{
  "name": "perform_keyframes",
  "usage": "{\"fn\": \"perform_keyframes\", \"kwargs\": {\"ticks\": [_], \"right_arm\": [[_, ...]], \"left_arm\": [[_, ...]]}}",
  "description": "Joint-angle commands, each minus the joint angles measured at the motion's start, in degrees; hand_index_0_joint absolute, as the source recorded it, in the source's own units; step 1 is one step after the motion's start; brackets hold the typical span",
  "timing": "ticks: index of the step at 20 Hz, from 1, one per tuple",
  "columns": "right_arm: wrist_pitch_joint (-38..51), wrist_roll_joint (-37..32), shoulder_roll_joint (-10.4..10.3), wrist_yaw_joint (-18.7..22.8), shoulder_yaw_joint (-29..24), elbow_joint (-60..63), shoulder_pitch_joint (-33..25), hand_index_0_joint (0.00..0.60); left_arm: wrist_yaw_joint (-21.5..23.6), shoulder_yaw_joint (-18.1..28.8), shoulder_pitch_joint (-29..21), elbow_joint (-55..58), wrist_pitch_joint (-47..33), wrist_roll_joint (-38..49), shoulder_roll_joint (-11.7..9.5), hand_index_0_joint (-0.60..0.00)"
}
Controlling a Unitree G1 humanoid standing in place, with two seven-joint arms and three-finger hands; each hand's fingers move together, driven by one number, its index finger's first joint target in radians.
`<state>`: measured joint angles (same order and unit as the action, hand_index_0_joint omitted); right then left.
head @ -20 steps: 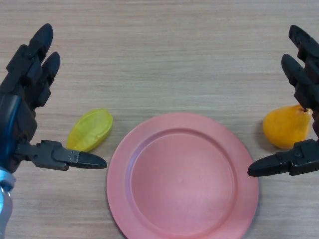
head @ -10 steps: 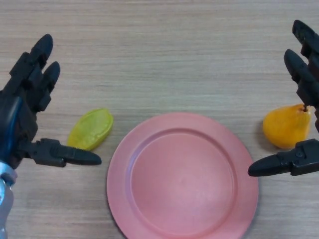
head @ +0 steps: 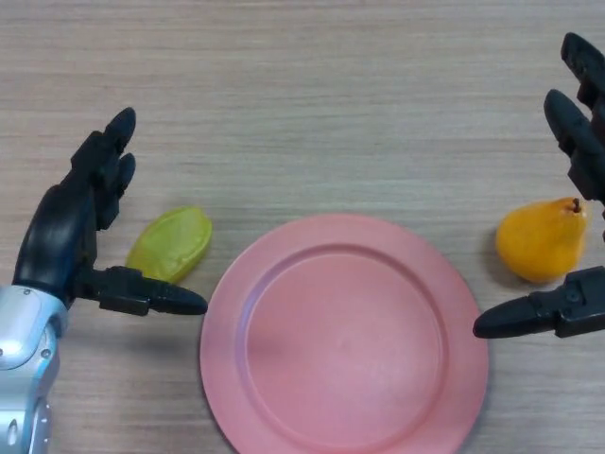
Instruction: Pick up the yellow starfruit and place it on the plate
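Observation:
The yellow starfruit [head: 171, 245] lies on the wooden table just left of the pink plate [head: 344, 335]. My left hand [head: 74, 227] is open beside it on its left, fingers pointing away above it and thumb reaching under its near side, not touching it. My right hand [head: 577, 189] is open at the right edge of the view, idle, its fingers and thumb on either side of an orange pear [head: 541, 238].
The orange pear lies right of the plate, apart from its rim. The wooden table [head: 312, 104] stretches bare behind the plate.
My left hand has moved right and toward the starfruit, its fingers now closer above the fruit. The right hand, the plate and both fruits have stayed put.

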<state>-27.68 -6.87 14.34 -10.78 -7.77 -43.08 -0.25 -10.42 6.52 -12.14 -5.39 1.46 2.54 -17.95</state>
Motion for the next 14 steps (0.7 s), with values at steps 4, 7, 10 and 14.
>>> {"fn": "perform_keyframes", "kwargs": {"ticks": [4,7,10,14], "right_arm": [[6.3,-2.6,1.4,0.1,-5.8,-3.3,-0.4,0.0],[5.8,-3.4,1.7,-0.4,-7.1,-3.5,-0.1,0.0],[4.5,-4.1,1.8,-0.6,-7.7,-3.9,0.0,0.0],[4.2,-4.5,1.9,-1.3,-8.2,-3.9,0.2,0.0]], "left_arm": [[5.7,0.4,-3.6,-2.5,-6.7,-7.7,-1.8,0.0],[8.5,-0.4,-4.7,-6.4,-7.8,-11.5,-1.3,0.0],[8.5,-1.1,-5.5,-8.6,-7.4,-12.1,-1.0,0.0],[9.0,-2.4,-6.0,-12.0,-14.0,-16.9,-1.3,-0.15]]}}
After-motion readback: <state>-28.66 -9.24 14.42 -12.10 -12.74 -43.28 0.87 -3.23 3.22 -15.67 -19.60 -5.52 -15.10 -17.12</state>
